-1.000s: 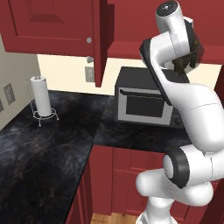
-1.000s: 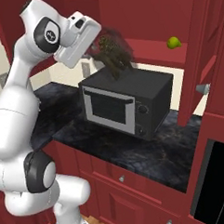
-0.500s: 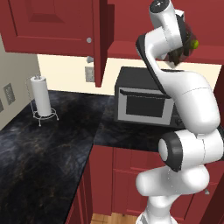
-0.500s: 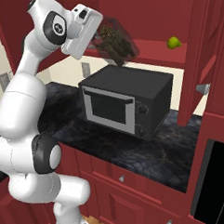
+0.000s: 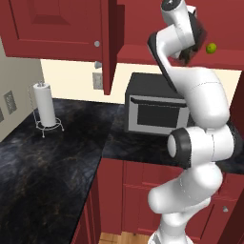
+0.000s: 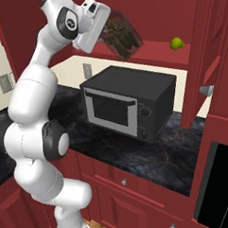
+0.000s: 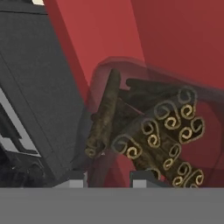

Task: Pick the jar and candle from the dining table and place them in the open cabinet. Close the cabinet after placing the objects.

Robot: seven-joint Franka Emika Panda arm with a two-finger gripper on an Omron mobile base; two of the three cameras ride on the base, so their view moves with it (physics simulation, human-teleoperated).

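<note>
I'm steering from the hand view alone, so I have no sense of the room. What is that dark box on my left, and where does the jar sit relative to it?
Observer: It's a black microwave on the counter. The gripper holds the jar tilted above it, at the lip of the open cabinet's shelf.
Operator: Anything already on that shelf?
Observer: A small green pear-shaped object, further along the shelf past the jar.
Operator: Where is the cabinet door?
Observer: One door stands swung out to the right of the microwave in the right base view; the left base view shows another door open on the other side.
</note>
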